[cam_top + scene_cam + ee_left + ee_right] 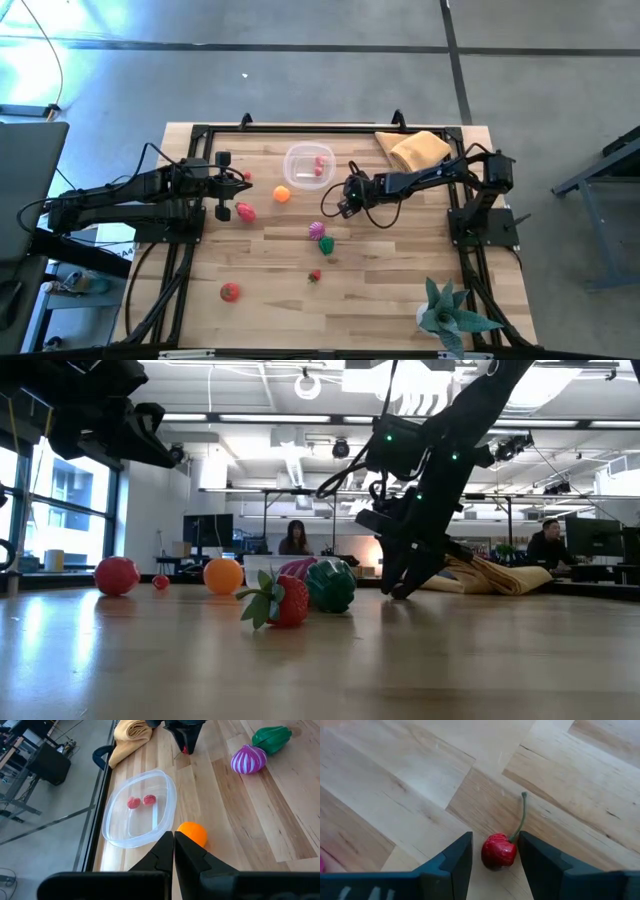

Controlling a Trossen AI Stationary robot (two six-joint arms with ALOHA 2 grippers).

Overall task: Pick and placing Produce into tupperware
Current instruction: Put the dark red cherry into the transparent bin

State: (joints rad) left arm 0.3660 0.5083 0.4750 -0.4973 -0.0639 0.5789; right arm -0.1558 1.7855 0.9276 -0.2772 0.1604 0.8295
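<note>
Right gripper (492, 852) straddles the cherry (498, 852) on the table, fingers parted, not yet clamped. Tiny, round, slick-looking; likely to squirt out, so pinch the body, not the stem. Tupperware (308, 166) waits nearby.

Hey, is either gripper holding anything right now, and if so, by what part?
The right gripper has a cherry between its fingers, which flank the round body, not the stem; full contact isn't clear. The left gripper is shut on nothing.

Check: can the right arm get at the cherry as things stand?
Probably yes. The right gripper is open, its fingers straddling the cherry on bare wood. The stem stands up clear of the fingers.
</note>
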